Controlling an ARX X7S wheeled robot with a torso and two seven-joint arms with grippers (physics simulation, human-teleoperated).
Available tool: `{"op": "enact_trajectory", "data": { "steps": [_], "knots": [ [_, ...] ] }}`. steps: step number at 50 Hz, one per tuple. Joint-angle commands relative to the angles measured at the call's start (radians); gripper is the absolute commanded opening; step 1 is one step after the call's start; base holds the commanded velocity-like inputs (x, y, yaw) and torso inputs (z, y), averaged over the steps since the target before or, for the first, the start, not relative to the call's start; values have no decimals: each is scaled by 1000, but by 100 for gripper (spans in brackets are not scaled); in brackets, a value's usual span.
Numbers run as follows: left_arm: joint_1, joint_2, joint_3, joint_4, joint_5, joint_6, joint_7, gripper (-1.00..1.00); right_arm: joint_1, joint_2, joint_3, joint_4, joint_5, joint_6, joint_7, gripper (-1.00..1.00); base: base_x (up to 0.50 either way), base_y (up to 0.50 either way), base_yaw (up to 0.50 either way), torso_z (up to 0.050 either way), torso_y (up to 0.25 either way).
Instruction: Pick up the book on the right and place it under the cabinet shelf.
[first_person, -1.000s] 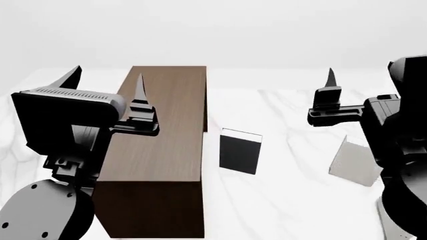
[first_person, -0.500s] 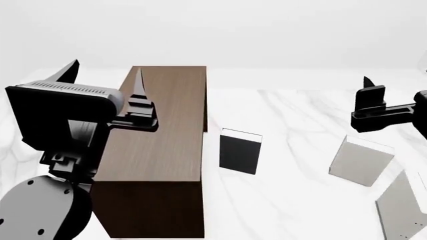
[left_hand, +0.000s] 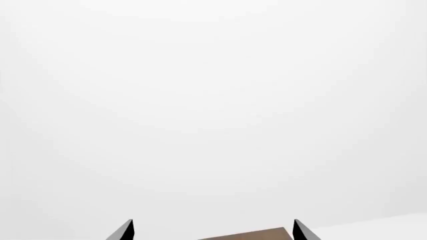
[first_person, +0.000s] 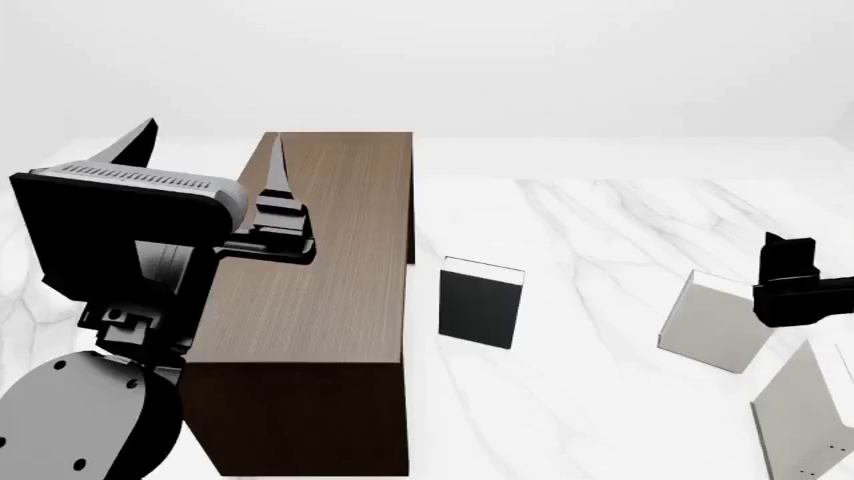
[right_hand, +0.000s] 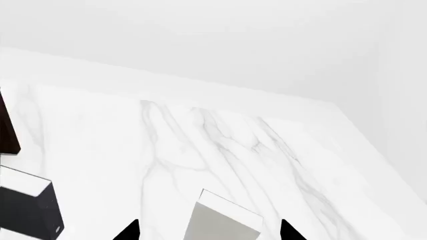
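The book (first_person: 805, 415), pale and leaning, stands at the head view's lower right edge, partly cut off. The cabinet shelf (first_person: 334, 260) is a long dark-brown wood-grain box at left; its far corner (left_hand: 253, 235) shows in the left wrist view. My right gripper (first_person: 790, 262) hovers open above and beyond the book, beside a second pale greyish book (first_person: 714, 320). In the right wrist view that greyish book (right_hand: 223, 220) lies ahead between the spread tips of the right gripper (right_hand: 208, 231). My left gripper (first_person: 210, 150) (left_hand: 212, 229) is open and empty over the cabinet's left side.
A black-covered book (first_person: 481, 300) (right_hand: 27, 212) stands upright just right of the cabinet. All of it rests on a white marble table (first_person: 587, 230) whose far edge (right_hand: 200, 82) runs across the back.
My right gripper has travelled to the right and dropped lower, and the right arm has left the head view, uncovering the rightmost book. The left arm has barely shifted.
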Motion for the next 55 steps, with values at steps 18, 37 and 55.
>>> {"op": "enact_trajectory", "data": {
  "steps": [18, 37, 55],
  "knots": [
    [16, -11, 9, -15, -8, 19, -10, 100, -251, 70, 106, 28, -114, -49, -95, 100, 0, 0, 0, 0, 0],
    [16, -19, 18, -23, -15, 20, -16, 100, -345, 81, 118, 40, -230, -97, -186, 100, 0, 0, 0, 0, 0],
    [11, -28, 28, -18, -22, 15, -22, 100, -474, 63, 183, 50, -277, -134, -224, 100, 0, 0, 0, 0, 0]
  ]
}}
